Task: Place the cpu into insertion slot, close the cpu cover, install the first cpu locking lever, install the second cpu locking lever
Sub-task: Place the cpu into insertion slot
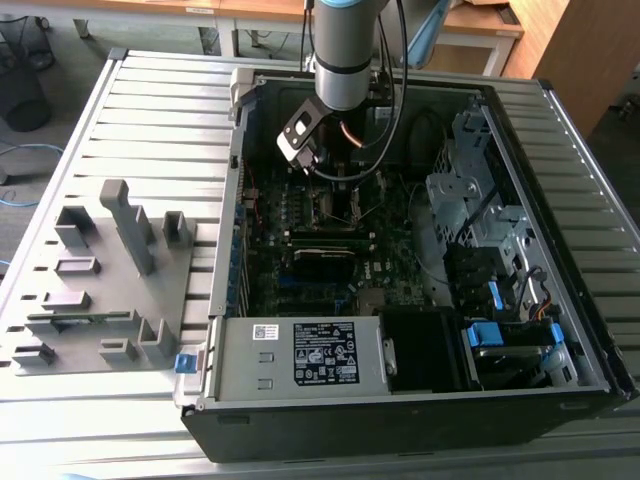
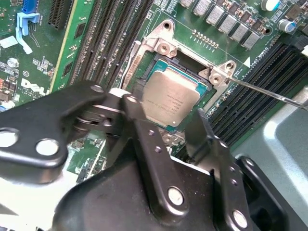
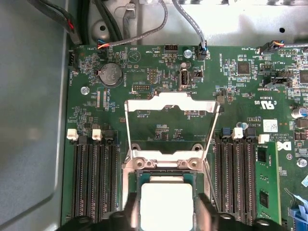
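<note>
The cpu, a flat silver-grey square, lies in the insertion slot, level inside its black rim. My gripper straddles the chip, one black finger beside each of two opposite edges, and is not yet shut on it. In the first wrist view the cpu sits between the same fingers, and beyond it the cpu cover, a thin silver frame, stands swung up and open. A thin locking lever sticks out sideways from the socket corner. In the exterior view the gripper is deep inside the case over the green motherboard.
Long black memory slots flank the socket on both sides. The open computer case holds a power supply, a drive cage and loose cables. A grey fixture plate lies at the exterior view's left.
</note>
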`<state>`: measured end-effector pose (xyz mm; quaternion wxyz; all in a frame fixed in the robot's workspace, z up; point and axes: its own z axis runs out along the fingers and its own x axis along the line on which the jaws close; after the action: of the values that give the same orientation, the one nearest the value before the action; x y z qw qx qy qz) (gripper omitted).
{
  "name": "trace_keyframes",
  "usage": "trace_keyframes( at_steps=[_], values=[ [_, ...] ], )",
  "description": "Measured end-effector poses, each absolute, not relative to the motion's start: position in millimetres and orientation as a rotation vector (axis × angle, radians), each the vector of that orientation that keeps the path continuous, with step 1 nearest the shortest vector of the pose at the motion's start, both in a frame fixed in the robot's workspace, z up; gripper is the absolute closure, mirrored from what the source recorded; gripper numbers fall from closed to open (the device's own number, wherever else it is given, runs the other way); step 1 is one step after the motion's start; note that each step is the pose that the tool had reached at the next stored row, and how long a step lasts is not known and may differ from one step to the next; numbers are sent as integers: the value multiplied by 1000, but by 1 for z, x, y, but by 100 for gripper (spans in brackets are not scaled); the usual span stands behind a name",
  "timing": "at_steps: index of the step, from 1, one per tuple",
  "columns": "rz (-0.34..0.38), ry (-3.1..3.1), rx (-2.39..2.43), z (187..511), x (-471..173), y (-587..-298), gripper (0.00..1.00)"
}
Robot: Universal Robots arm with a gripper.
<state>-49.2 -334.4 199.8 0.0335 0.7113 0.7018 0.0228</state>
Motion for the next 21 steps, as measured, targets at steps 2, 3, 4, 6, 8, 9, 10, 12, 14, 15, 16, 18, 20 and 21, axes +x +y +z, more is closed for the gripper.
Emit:
trace_keyframes(
  at_steps=[2,3,4,6,8,9,10,12,14,15,16,18,20,21],
  values=[
    [70,2159,2188,200,-49,-334,47],
    [70,2159,2188,200,-49,-334,53],
    [70,2159,2188,200,-49,-334,53],
    [70,2159,2188,200,-49,-334,64],
    [70,2159,2188,200,-49,-334,70],
    [70,2159,2188,200,-49,-334,76],
    [70,2159,2188,200,-49,-334,76],
    [70,2159,2188,200,-49,-334,88],
    [70,2159,2188,200,-49,-334,90],
    [70,2159,2188,200,-49,-334,90],
    [70,2159,2188,200,-49,-334,90],
    [70,2159,2188,200,-49,-334,90],
    [69,2159,2188,200,-49,-334,90],
    [63,2164,2193,200,-48,-334,90]
  ],
)
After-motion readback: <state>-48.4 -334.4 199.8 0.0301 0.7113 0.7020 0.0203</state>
